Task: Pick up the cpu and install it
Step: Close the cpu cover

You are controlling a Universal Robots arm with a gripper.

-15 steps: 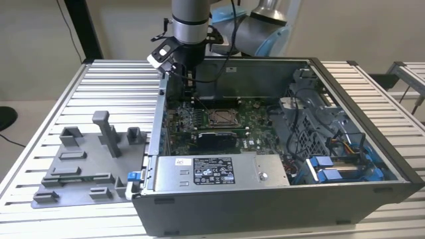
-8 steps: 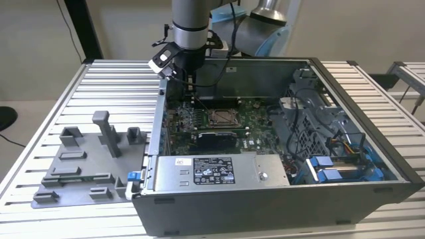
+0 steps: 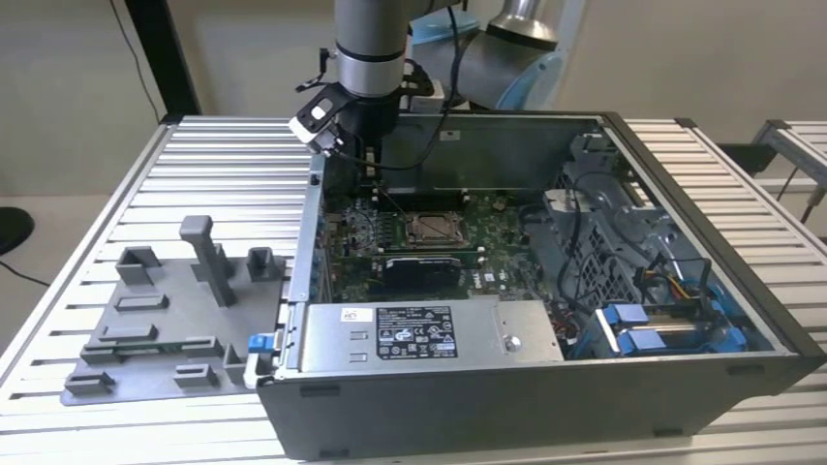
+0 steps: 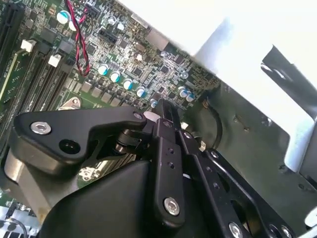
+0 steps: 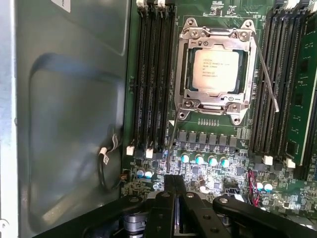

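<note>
The cpu (image 5: 216, 69), a pale silver-grey square, lies flat inside the metal-framed socket (image 5: 190, 74) on the green motherboard; in the exterior view the cpu (image 3: 431, 229) sits mid-case. My gripper (image 5: 174, 179) hangs over the board's capacitor row, a short way from the socket, near the case's side wall. Its black fingers (image 4: 166, 111) are shut together with nothing between them. In the exterior view the gripper (image 3: 367, 160) reaches down into the case's far corner on the exterior view's left.
Memory slots (image 5: 153, 74) flank the socket, and a thin socket lever (image 5: 267, 74) stands beside it. A grey power supply box (image 3: 413, 334) fills the case front, with blue drive bays (image 3: 646, 325) beside it. A grey fixture (image 3: 168, 320) lies on the slatted table (image 3: 220, 165).
</note>
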